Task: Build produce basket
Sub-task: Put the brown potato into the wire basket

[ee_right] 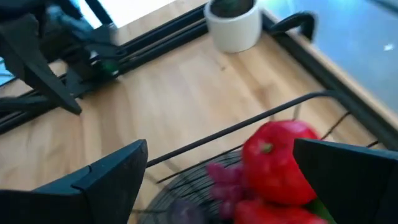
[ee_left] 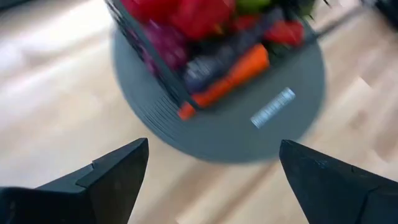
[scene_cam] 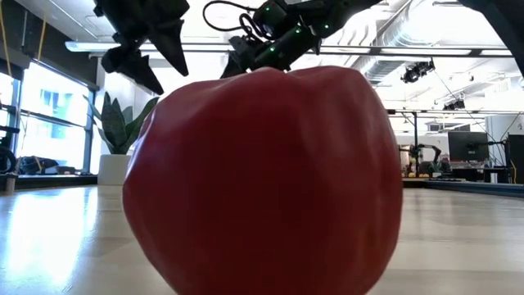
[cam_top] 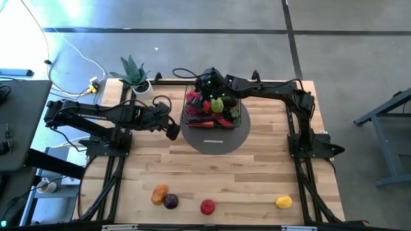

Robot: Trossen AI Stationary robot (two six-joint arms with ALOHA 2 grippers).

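Basket (cam_top: 210, 110) of black wire sits on a grey round disc (cam_top: 215, 138) at the far middle of the worktop (cam_top: 257, 173), heaped with produce (cam_top: 209, 106): red pieces, purple grapes, an orange carrot (ee_left: 230, 78), something green. Right end effector (cam_top: 207, 85) hangs directly over the basket's far edge, fingers spread wide with nothing between them; a red apple (ee_right: 277, 162) lies in the basket just below it. Left end effector (cam_top: 172, 130) hovers just beside the basket, off the disc's rim, fingers wide and empty. Well away from the basket, along the near edge, lie four loose pieces: orange (cam_top: 159, 193), dark purple (cam_top: 171, 201), red (cam_top: 207, 206), yellow (cam_top: 284, 202).
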